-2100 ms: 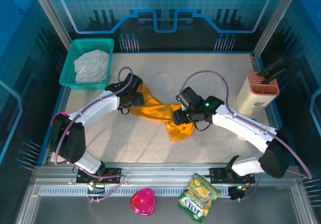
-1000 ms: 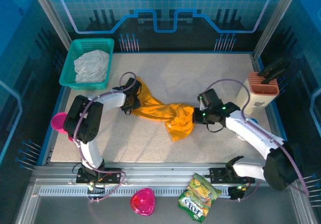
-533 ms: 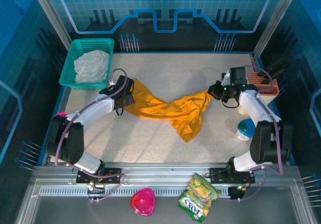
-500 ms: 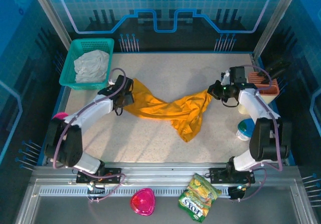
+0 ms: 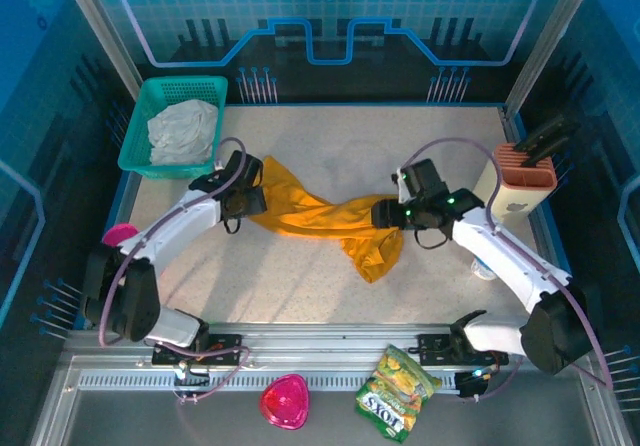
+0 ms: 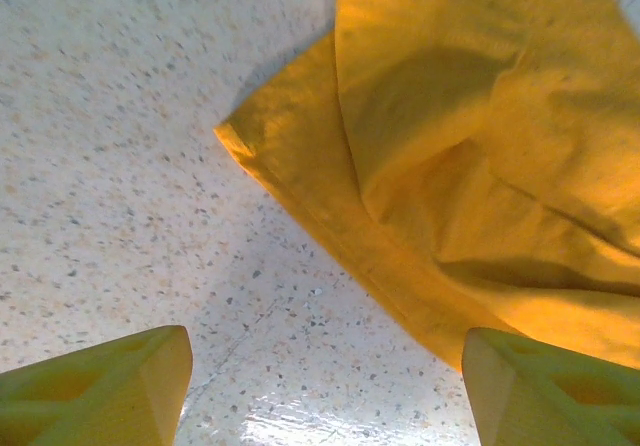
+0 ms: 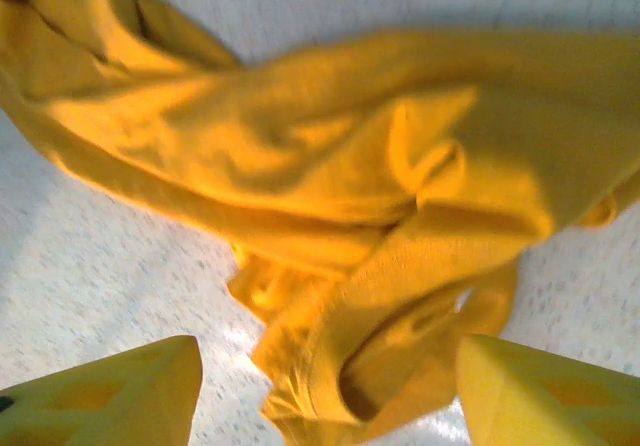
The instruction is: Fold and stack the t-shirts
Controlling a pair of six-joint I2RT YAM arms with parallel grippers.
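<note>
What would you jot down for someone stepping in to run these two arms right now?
Left gripper: open, holding nothing, hovering over the table beside the left edge of the orange t-shirt.
Right gripper: open, holding nothing, above the shirt's crumpled right end.
The shirt lies mid-table, twisted and bunched, not spread flat.
Green basket: far-left corner, a pale cloth bundled inside.
Done: no fold and no stack yet.
Left: flatten and fold the orange shirt, then probably take the pale cloth and stack the two.
</note>
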